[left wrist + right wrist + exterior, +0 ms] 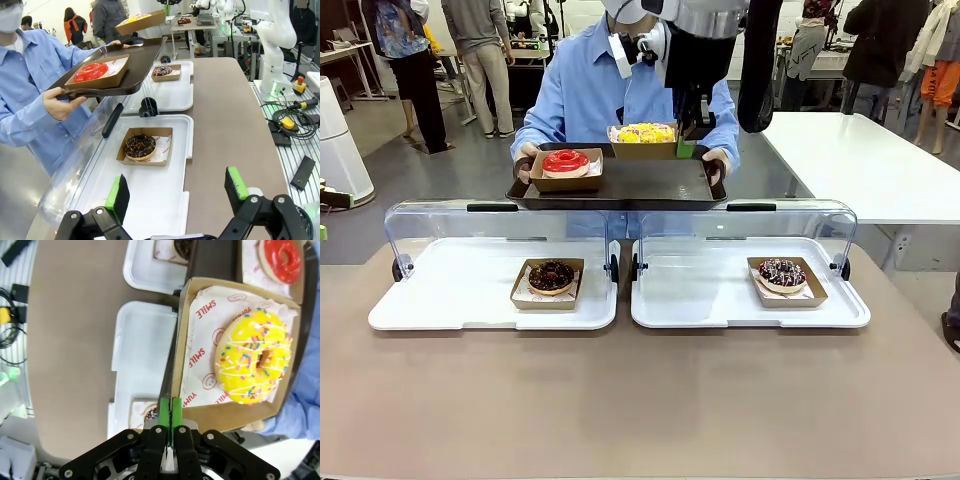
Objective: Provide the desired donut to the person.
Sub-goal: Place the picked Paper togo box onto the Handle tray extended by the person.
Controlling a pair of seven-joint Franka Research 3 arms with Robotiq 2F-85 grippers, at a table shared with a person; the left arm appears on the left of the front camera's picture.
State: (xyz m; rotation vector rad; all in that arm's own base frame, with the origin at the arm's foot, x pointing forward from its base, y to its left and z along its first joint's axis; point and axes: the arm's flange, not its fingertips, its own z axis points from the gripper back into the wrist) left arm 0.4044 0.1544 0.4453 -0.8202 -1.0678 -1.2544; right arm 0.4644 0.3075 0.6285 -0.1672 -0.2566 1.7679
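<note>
From the front, the person (620,90) stands at the far side holding a dark tray (620,188) over the two display cases; the right gripper (688,128) pinches the wall of the box (643,140) with the yellow donut (646,132), held just above the tray's far right part, beside a red donut (565,162) already boxed on the tray's left. So the step in hand looks like the delivery itself: the next move would call for lowering the box flat onto the tray, then letting go without tipping it. On the tan table (640,400) two white trays under raised clear lids (500,225) each carry one chocolate donut, left (551,276) and right (782,272). The left wrist view shows the left gripper (177,192) spread wide and empty, near the left case, looking past its chocolate donut to the person's hand (62,104) under the tray, with the yellow box hovering at the far end. The right wrist view shows the green pads (165,412) pressed together on the thin cardboard edge, the yellow donut sitting level on its printed paper. The room is a busy hall with other tables and people farther off.
</note>
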